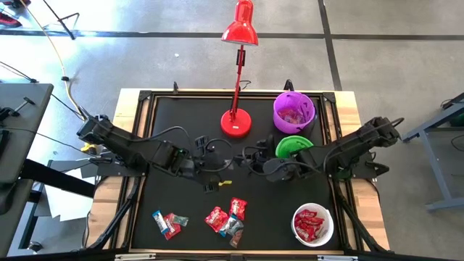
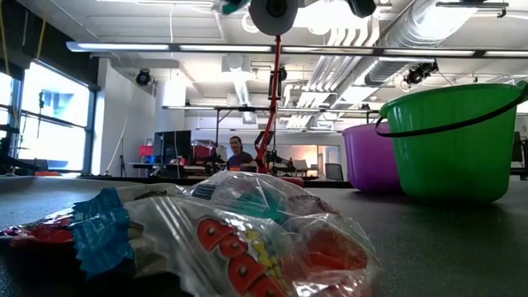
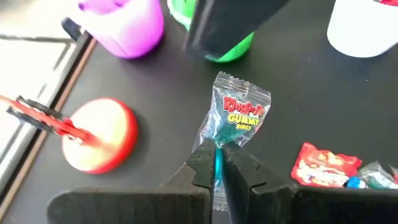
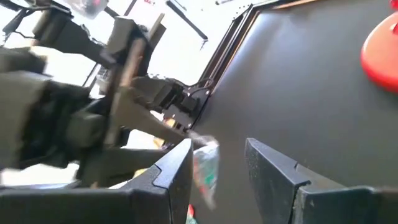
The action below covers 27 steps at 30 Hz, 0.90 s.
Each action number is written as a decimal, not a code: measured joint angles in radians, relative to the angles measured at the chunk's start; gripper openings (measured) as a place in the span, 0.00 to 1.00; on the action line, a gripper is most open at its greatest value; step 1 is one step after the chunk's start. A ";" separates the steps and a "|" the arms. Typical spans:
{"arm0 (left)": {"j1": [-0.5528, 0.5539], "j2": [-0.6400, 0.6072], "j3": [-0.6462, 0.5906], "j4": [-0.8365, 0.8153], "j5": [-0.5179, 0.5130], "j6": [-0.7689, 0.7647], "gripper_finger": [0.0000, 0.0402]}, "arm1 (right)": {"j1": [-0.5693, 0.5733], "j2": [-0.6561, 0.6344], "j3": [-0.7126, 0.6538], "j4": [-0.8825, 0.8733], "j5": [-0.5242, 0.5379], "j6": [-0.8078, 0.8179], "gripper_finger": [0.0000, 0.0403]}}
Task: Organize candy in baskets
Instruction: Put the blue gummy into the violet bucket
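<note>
candy: gummy packet [image 3: 238, 118] long axis in line with fingers, pointing away | left gripper [image 3: 217, 171] pinches its end above mat | right gripper [image 4: 217, 163] spread, empty, facing it

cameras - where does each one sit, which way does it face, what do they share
High view: above the table, straight down; both arms meet mid-table.
Low view: at tabletop height, level past loose candy; grippers show at the top edge.
Left wrist view: behind the left gripper, shut on a gummy candy packet.
Right wrist view: behind the open right gripper, facing the left arm.
Shared: green basket and purple basket appear in the high, low and left wrist views.
</note>
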<state>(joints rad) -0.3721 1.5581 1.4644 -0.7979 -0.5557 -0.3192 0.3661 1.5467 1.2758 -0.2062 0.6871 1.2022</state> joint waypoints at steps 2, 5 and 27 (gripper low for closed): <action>0.000 0.000 0.017 -0.003 -0.018 0.026 0.02 | -0.010 0.000 0.000 0.001 0.014 -0.001 0.35; 0.001 0.000 0.025 -0.004 -0.064 0.063 0.02 | -0.019 0.000 0.000 0.023 0.035 0.001 0.35; 0.065 -0.001 0.025 0.014 -0.085 0.079 0.02 | -0.026 0.015 0.000 0.072 0.047 -0.014 0.35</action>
<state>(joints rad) -0.3069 1.5574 1.4895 -0.7836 -0.6407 -0.2398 0.3399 1.5620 1.2762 -0.1341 0.7338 1.1881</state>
